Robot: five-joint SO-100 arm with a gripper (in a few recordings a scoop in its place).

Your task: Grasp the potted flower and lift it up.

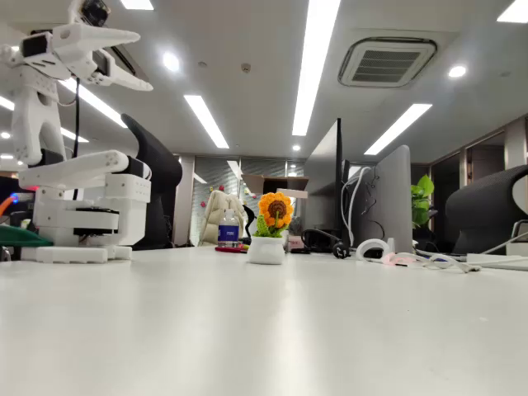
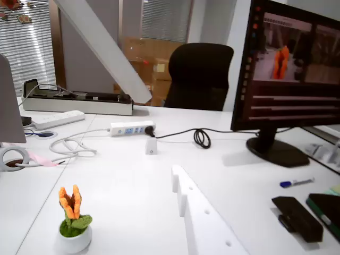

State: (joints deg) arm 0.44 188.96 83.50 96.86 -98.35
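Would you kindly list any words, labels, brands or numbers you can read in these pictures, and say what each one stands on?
No text can be read anywhere.
Blue label on the clear plastic water bottle: too small and blurred.
Lines on the black flat monitor's screen: blurred bars, unreadable.
White power strip: blue marks, no legible letters.
Crocheted orange sunflower in its rounded white pot: no label visible.

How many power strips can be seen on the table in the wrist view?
2. One white power strip lies near the middle of the table with a black cable plugged in. Another white power strip lies further left, before a long grey box. More may hide behind the monitors.
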